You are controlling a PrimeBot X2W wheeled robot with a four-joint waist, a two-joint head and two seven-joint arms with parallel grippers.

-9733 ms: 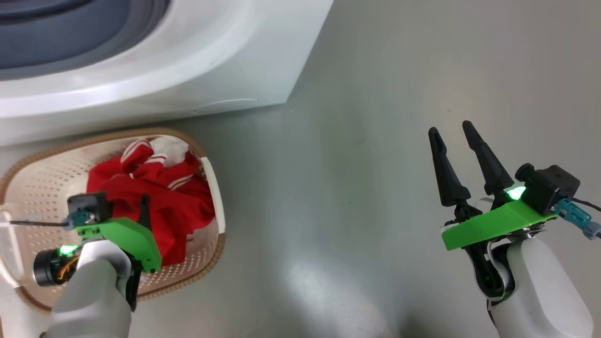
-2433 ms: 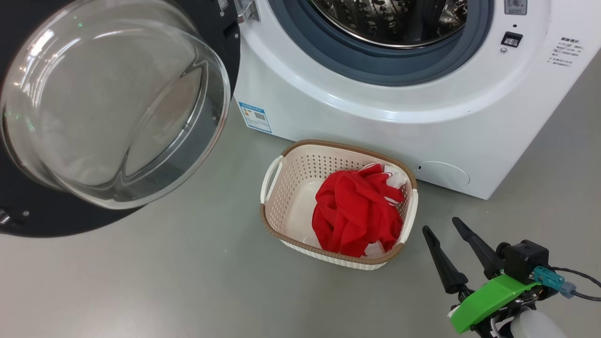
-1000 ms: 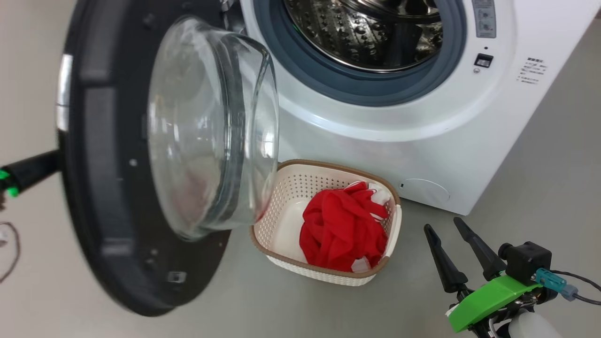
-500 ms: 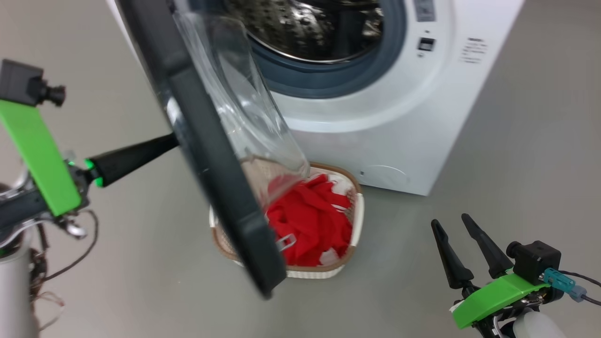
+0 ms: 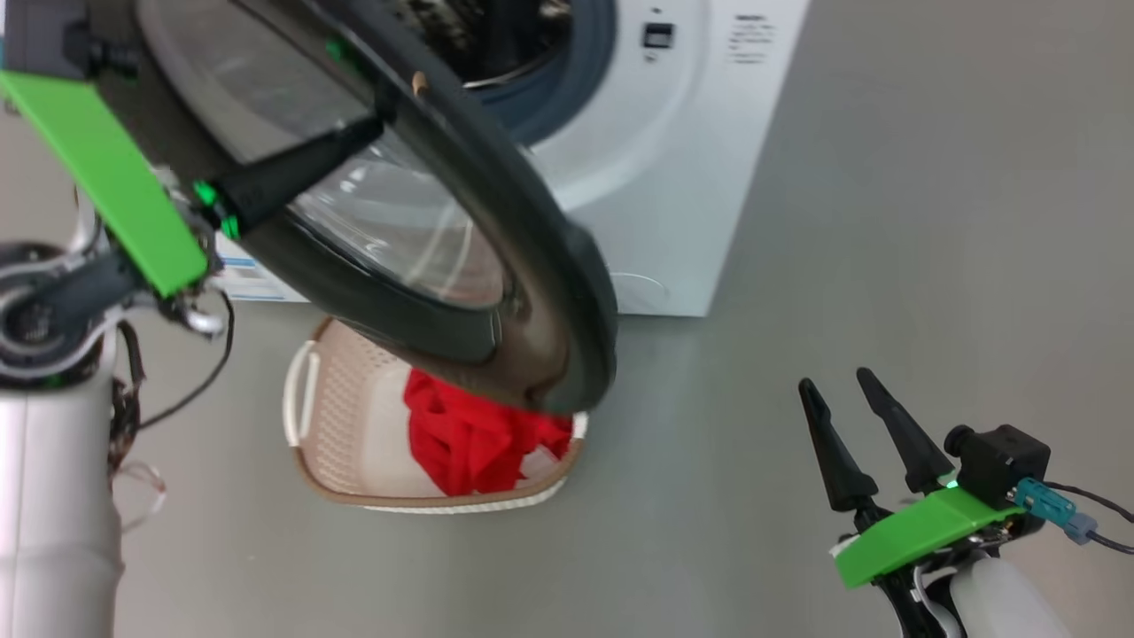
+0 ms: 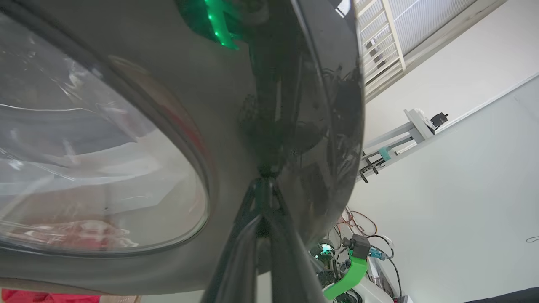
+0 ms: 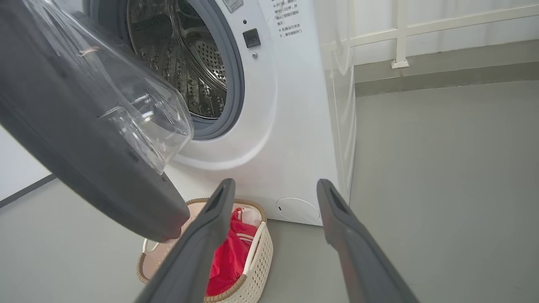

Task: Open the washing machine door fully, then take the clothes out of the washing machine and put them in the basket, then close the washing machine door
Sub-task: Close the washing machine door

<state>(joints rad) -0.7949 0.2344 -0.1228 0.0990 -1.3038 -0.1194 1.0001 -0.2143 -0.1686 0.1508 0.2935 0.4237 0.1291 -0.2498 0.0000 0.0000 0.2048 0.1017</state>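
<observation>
At ten o'clock in the head view, the left claw (image 5: 372, 133) is clenched, tips touching the black rim of the washing machine door (image 5: 549, 257), ajar above the basket (image 5: 306, 416) at seven o'clock, clothes (image 5: 461, 439) inside. At four o'clock the right claw (image 5: 834, 381) stands released, empty.

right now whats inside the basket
The clothes, red with white bits, lie heaped toward the right side of the basket; its left side shows bare perforated floor. In the head view the washing machine door overhangs the far end, covering it.
</observation>
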